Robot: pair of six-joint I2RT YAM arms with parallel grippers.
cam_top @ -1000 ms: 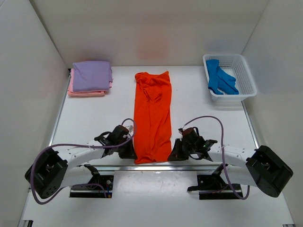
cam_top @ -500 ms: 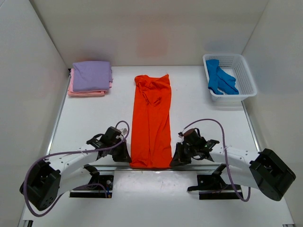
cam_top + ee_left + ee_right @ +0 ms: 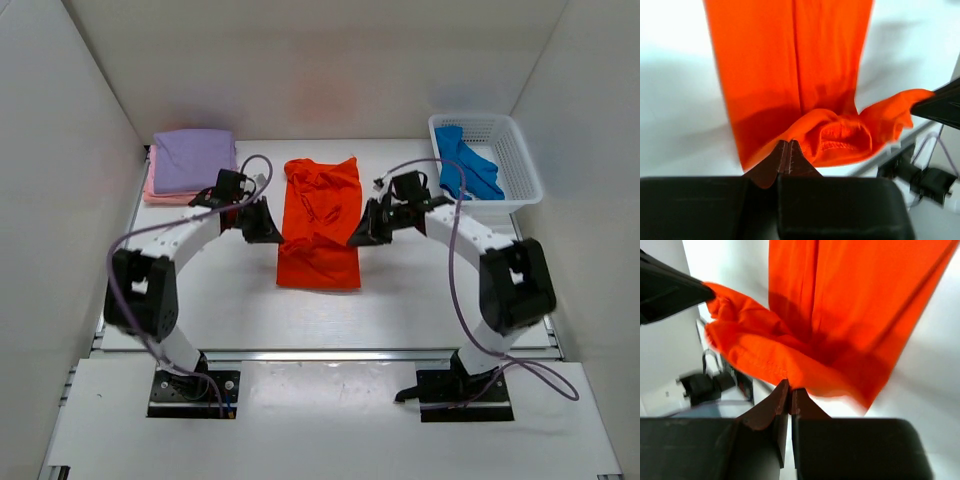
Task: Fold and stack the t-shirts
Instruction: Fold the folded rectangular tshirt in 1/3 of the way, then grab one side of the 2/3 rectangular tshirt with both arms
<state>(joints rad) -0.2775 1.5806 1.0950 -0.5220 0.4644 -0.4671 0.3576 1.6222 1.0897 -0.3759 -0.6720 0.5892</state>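
The orange-red t-shirt (image 3: pixel 318 235) lies as a long strip in the middle of the table, its near part lifted and doubled back over itself. My left gripper (image 3: pixel 273 234) is shut on the hem's left corner, my right gripper (image 3: pixel 359 236) on its right corner. In the left wrist view the closed tips (image 3: pixel 788 145) pinch the orange hem (image 3: pixel 840 137), with the shirt hanging below. The right wrist view shows the same: gripper (image 3: pixel 790 388) shut on the orange cloth (image 3: pixel 765 355). A lavender tee (image 3: pixel 194 159) sits folded on a pink tee (image 3: pixel 180 197) at the far left.
A white mesh basket (image 3: pixel 515 150) at the far right holds a crumpled blue tee (image 3: pixel 463 170). White walls close in the table on the left, right and back. The arm bases stand at the near edge.
Both grippers have risen from the near edge and travelled toward the back, carrying the orange shirt's near hem with them. The shirt's outline on the table is now much shorter.
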